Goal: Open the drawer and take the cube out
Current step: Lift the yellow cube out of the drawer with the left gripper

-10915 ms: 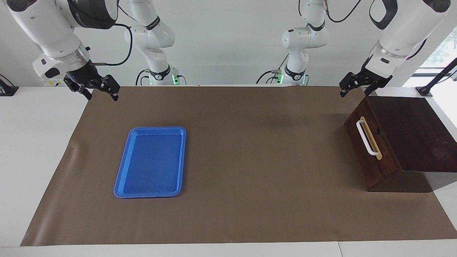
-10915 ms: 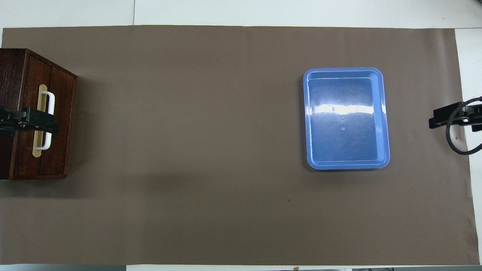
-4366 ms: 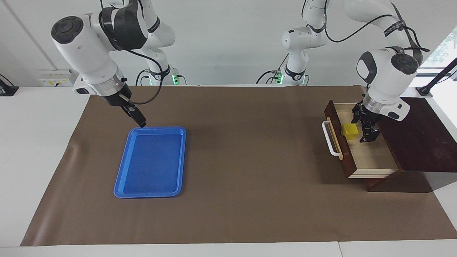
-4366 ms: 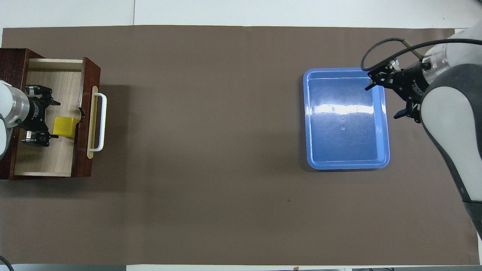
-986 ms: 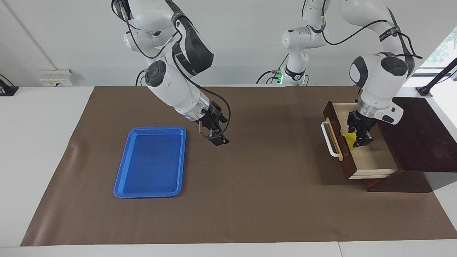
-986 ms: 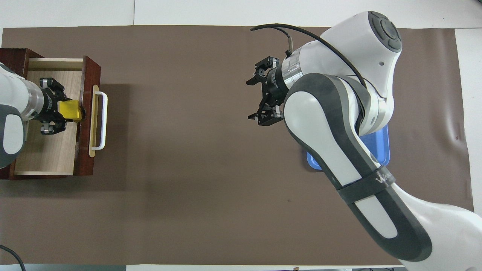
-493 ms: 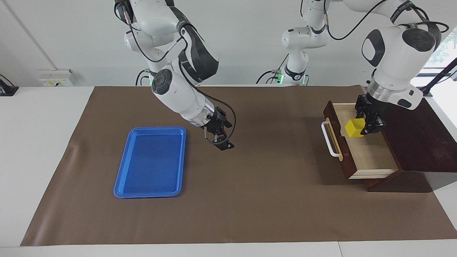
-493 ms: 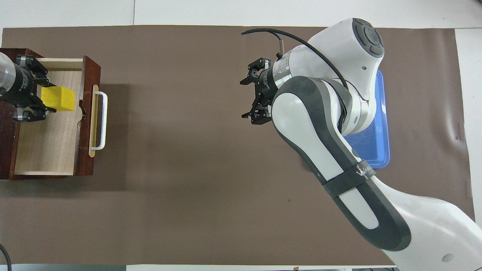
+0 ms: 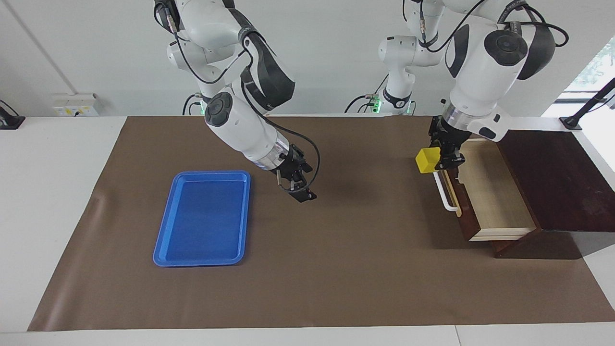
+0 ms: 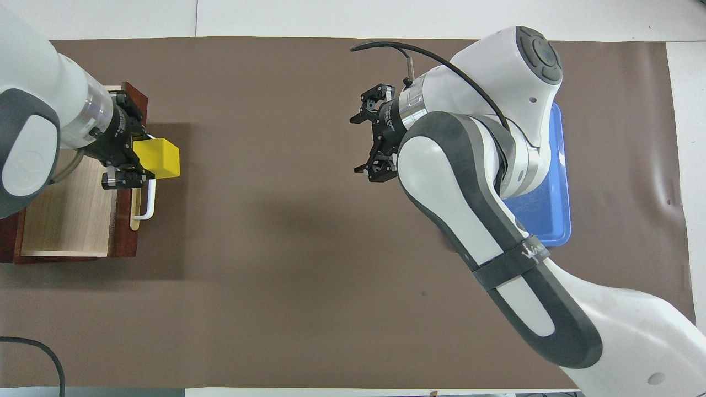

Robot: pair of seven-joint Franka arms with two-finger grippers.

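Observation:
The drawer (image 9: 490,192) (image 10: 66,220) stands pulled out of its dark wooden box (image 9: 557,182), its pale inside bare and its white handle (image 9: 444,194) (image 10: 148,207) facing the middle of the table. My left gripper (image 9: 439,156) (image 10: 138,159) is shut on the yellow cube (image 9: 427,160) (image 10: 159,158). It holds the cube in the air over the drawer's front panel and handle. My right gripper (image 9: 299,186) (image 10: 361,146) hangs open and holds nothing, low over the brown mat between the tray and the drawer.
A blue tray (image 9: 202,216) (image 10: 557,220) lies on the brown mat (image 9: 360,250) toward the right arm's end; in the overhead view the right arm covers most of it. The box sits at the left arm's end of the table.
My left gripper has lifted the cube out of the drawer and carried it over the drawer's front toward the table's middle. My right gripper has moved in over the mat and come lower.

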